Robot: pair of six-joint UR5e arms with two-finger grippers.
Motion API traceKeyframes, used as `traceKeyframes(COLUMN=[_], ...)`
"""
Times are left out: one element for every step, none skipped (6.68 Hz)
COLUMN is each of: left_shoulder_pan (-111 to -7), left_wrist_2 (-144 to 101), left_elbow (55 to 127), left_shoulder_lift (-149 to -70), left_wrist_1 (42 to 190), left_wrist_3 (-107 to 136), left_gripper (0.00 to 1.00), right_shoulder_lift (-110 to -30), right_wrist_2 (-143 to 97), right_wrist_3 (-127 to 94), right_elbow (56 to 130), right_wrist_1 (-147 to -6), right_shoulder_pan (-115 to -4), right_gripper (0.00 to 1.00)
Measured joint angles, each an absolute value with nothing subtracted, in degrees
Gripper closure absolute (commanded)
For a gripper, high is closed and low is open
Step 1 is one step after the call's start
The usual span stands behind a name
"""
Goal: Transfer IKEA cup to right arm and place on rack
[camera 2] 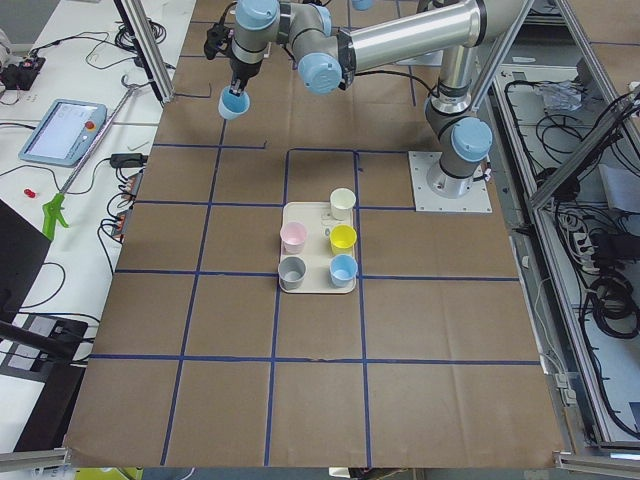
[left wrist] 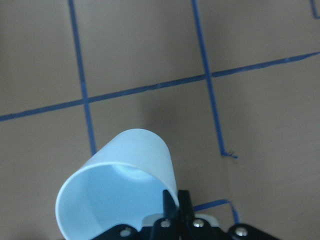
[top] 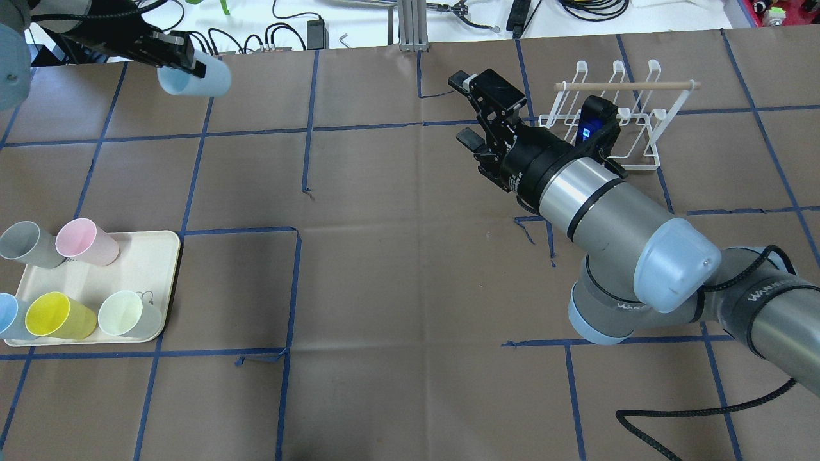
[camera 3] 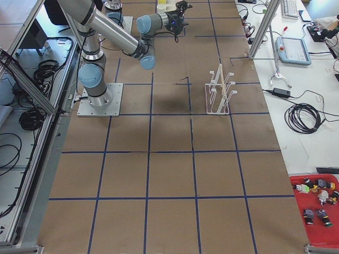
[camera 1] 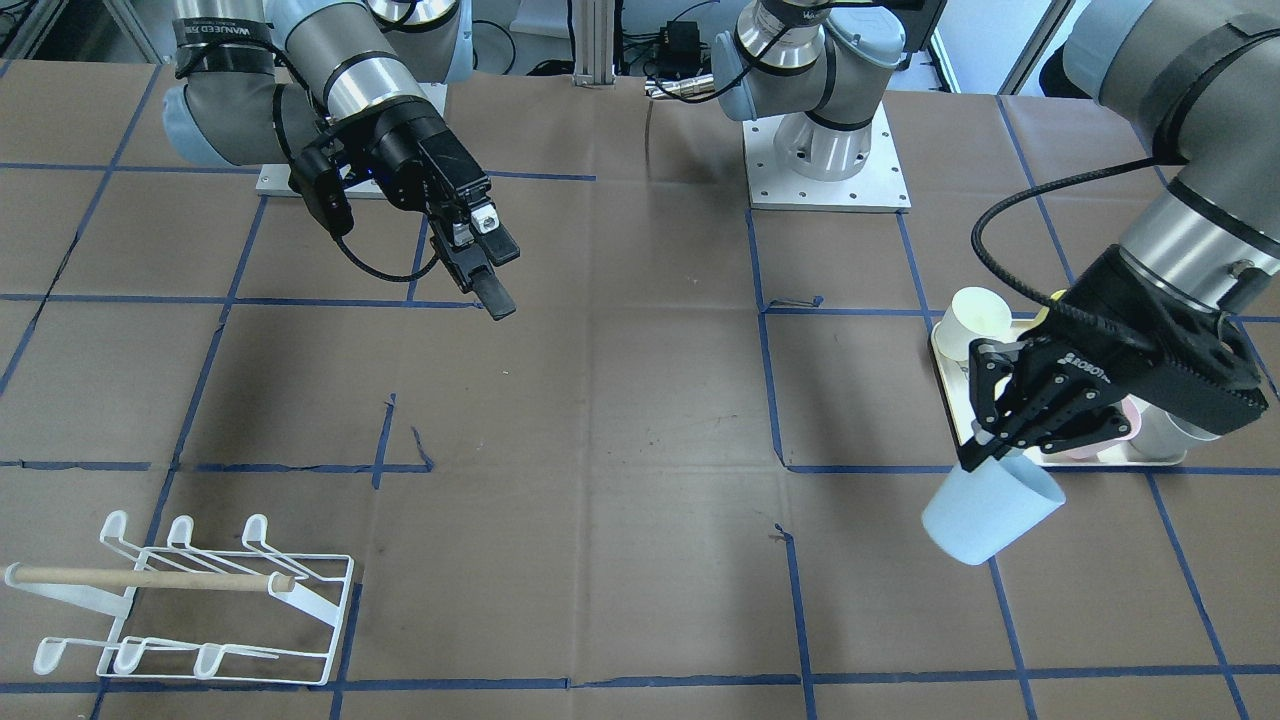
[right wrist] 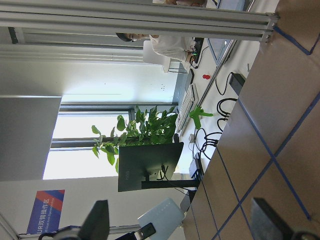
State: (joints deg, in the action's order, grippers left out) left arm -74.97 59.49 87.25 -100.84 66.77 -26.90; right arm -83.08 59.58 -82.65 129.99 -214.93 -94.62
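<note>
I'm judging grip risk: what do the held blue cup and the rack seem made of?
The cup: probably matte plastic; uniform pale blue, thin rim, no glare. The rack: seemingly white-coated metal wire; thin bent rods. Its dowel: bare light wood, by its tan colour.

1. I see brown paper (top: 397,269) covering the table, marked into squares by blue tape lines (top: 298,288).
2. A cream rectangular tray (top: 150,262) lies on it with five upright plastic cups: a grey cup (top: 29,244), a pink cup (top: 86,241), a pale blue cup (top: 8,317), a yellow cup (top: 57,315) and a whitish cup (top: 128,314).
3. A grey teach pendant with a screen (camera 2: 62,131) lies on the white side bench.
4. A red tray of small parts (camera 3: 310,235) sits past the table's edge.
</note>
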Motion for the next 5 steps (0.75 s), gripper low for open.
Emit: traceKeyframes(left_shoulder_pan=[-75.1,-75.3,-75.3,-75.5,-75.6], left_wrist_2=[48.9,39.5,32.4,27.1,23.2], left_elbow=[89.3,92.7,97.4,102.9,108.6], left_shoulder_lift=[-100.5,-100.3,-100.2,-100.1,-100.2], left_wrist_1=[61.9,54.7,45.5,35.0,24.6], left_wrist_3=[-27.0,-27.0,-27.0,-26.9,-26.6], left_gripper=[0.99,0.99,0.98,0.97,0.97], right_shoulder_lift=[-83.1,-83.0,-83.0,-83.0,-83.0], right_wrist_2=[59.8,60.0,60.4,60.7,60.9], right_wrist_3=[-82.7,-82.8,-82.8,-82.8,-82.9], right_elbow=[130.0,130.0,130.1,130.3,130.4], right_wrist_1=[-215.0,-215.0,-215.0,-214.8,-214.7], right_shoulder_pan=[-94.5,-94.5,-94.4,-94.2,-94.2], right_gripper=[0.00,0.00,0.00,0.00,0.00])
